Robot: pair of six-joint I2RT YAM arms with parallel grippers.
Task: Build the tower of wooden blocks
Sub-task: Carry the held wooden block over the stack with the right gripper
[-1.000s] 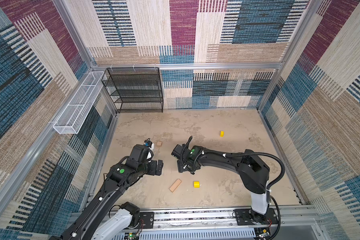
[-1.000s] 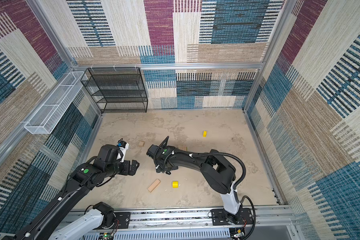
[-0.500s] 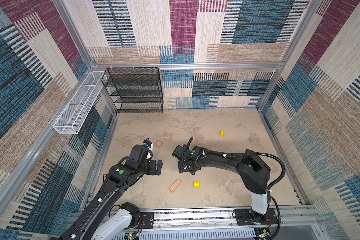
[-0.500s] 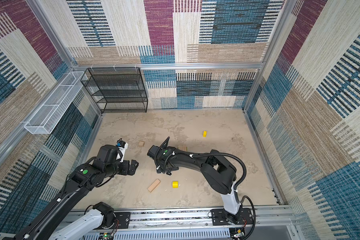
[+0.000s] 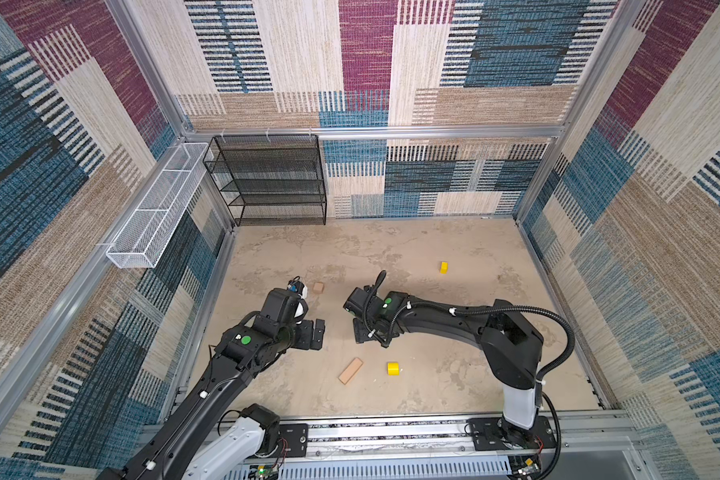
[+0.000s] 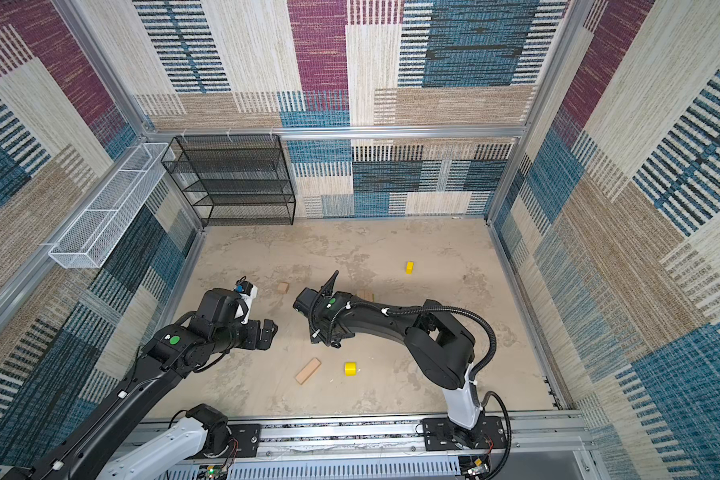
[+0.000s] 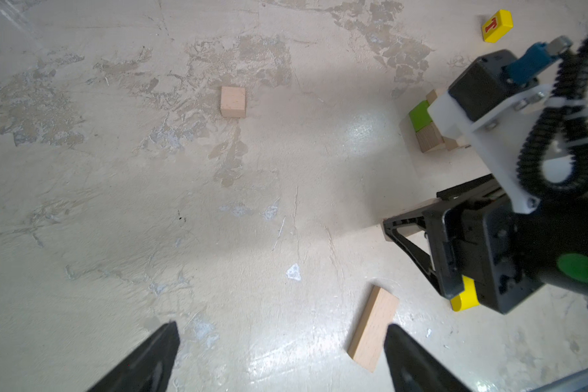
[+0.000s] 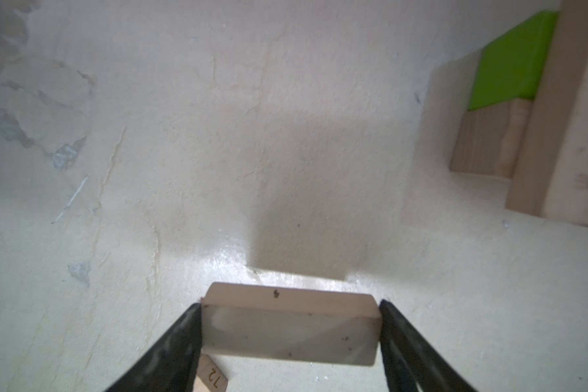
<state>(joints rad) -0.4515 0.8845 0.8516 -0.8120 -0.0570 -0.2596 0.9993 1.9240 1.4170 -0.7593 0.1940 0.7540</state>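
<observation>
My right gripper [image 8: 290, 303] is shut on a tan plank [image 8: 291, 325], held by its two ends just above the floor. The tower [image 8: 510, 101] stands a short way off: a lime-green brick [image 7: 420, 113] and tan blocks with a plank over them. In both top views the right arm hides most of it; only tan planks [image 6: 366, 295] peek out. My left gripper [image 7: 281, 326] hangs open over bare floor, with a loose plank [image 7: 374, 329] beside one finger. A tan cube [image 5: 318, 287] lies farther back. One yellow piece [image 5: 393, 368] lies near the front and another [image 5: 444, 267] at the back.
A black wire shelf [image 5: 273, 180] stands at the back left and a white wire basket [image 5: 154, 208] hangs on the left wall. A tan piece marked 72 [image 8: 213, 375] shows under the held plank. The two grippers [image 5: 313, 334] [image 5: 368, 334] face each other mid-floor.
</observation>
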